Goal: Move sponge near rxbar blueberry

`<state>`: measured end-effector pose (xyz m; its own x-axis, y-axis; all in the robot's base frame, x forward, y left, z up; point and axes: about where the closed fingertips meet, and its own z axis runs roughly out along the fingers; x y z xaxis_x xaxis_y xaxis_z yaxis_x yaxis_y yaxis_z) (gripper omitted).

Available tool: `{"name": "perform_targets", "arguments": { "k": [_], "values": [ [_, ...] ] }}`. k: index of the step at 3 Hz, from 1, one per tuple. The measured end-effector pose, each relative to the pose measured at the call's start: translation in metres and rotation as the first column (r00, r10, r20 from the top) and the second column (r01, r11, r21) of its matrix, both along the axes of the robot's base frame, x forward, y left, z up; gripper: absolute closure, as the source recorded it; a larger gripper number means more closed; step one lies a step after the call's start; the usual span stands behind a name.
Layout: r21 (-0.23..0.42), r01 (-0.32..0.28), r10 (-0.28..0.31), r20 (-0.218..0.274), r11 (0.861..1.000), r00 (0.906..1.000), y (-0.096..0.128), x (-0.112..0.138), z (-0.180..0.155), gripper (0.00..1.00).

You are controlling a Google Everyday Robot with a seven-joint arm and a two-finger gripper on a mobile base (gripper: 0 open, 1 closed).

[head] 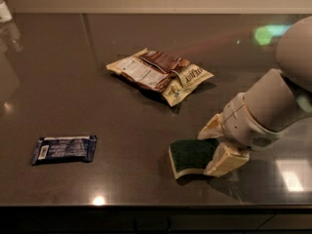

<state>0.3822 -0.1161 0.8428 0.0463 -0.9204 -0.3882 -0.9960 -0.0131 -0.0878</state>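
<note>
The sponge (191, 156), dark green on top with a pale yellow foam layer, lies at the front right of the dark table (122, 111). My gripper (217, 145) reaches in from the right. One finger rests against the sponge's far right edge and the other against its near right edge, and it is still closing on the sponge's right end. The sponge looks slightly raised and tilted. The rxbar blueberry (64, 149), a flat dark blue wrapper, lies at the front left, well apart from the sponge.
A cream-and-brown snack bag (158, 73) lies in the middle of the table, behind the sponge. A pale object (4, 9) stands at the far left corner. The table's front edge runs close below the sponge and the bar.
</note>
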Motion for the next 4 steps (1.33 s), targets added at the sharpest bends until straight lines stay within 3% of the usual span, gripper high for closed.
{"name": "perform_targets", "arguments": {
  "k": [1,2,4],
  "values": [
    [0.005,0.006,-0.006,0.014,1.0,0.9999,0.015,0.007,0.02,0.87],
    [0.013,0.0,0.0,0.021,1.0,0.9998,0.041,0.016,0.036,1.0],
    [0.045,-0.019,0.017,0.034,0.999,0.9993,0.104,0.033,0.03,1.0]
  ]
}}
